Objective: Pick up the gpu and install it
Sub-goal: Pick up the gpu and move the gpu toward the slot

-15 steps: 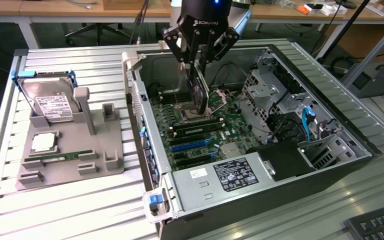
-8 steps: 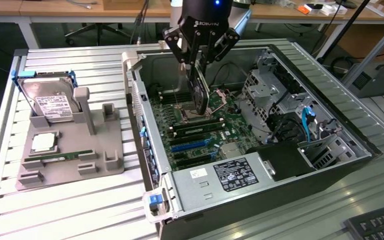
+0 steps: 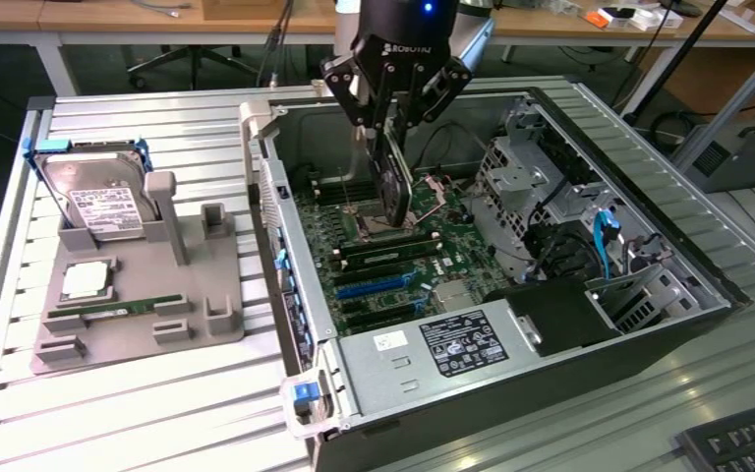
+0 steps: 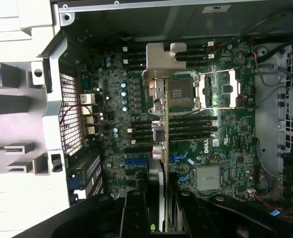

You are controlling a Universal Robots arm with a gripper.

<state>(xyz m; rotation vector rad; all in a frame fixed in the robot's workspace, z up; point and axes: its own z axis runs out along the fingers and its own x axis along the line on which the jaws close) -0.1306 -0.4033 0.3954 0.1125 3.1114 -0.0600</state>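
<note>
Got the card (image 3: 395,182) pinched in the half-shut gripper (image 3: 391,123), hanging under it over the green board (image 3: 450,251), not plugged in yet.

gpu (image 3: 395,189) in hand (image 3: 393,126) seemingly clear of motherboard (image 3: 450,251), drive cage (image 3: 522,182) beside, case wall (image 3: 270,197) opposite, open room overhead

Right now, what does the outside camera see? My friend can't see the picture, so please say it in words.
The tool holds the gpu edge-on over the motherboard inside an open computer case on a slatted table. At the exterior view's left, a grey stand holds a hard drive.
</note>
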